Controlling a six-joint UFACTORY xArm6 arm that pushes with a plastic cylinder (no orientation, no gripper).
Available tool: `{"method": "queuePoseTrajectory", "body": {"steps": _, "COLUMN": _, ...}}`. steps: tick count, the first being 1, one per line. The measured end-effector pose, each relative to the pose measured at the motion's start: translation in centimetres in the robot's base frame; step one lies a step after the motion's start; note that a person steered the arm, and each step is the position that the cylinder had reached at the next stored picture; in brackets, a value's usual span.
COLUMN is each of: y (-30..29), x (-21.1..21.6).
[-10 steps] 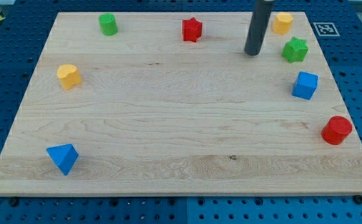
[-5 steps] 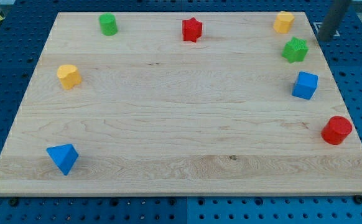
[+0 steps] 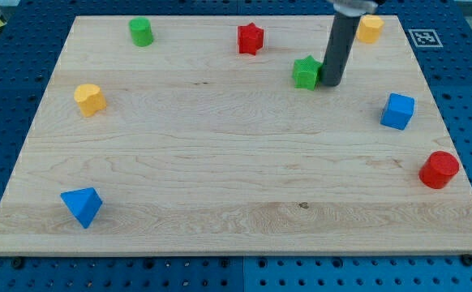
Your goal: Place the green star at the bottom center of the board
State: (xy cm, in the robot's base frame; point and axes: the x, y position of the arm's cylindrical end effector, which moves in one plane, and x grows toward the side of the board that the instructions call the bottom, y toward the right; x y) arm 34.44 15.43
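The green star (image 3: 306, 72) lies on the wooden board (image 3: 236, 178) in the upper middle-right area. My tip (image 3: 330, 83) is right against the star's right side, touching it. The dark rod rises from there to the view's top.
A red star (image 3: 251, 38) and a green cylinder (image 3: 141, 32) sit near the top edge. A yellow block (image 3: 369, 28) is at the top right behind the rod. A blue cube (image 3: 397, 111) and a red cylinder (image 3: 439, 169) are at the right. A yellow block (image 3: 90, 99) and a blue wedge (image 3: 83, 205) are at the left.
My tip swung from the star's left out past the board's right edge, then back left, pushing the green star leftward about a hundred pixels from the right edge.
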Motion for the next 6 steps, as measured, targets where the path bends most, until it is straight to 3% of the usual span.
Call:
{"method": "queuePoseTrajectory", "body": {"steps": 1, "y": 0.5, "x": -2.1}}
{"method": "queuePoseTrajectory", "body": {"steps": 2, "y": -2.5, "x": -1.1}}
{"method": "queuePoseTrajectory", "body": {"steps": 4, "y": -10.9, "x": 7.8}}
{"method": "queuePoseTrajectory", "body": {"steps": 6, "y": -11.7, "x": 3.3}}
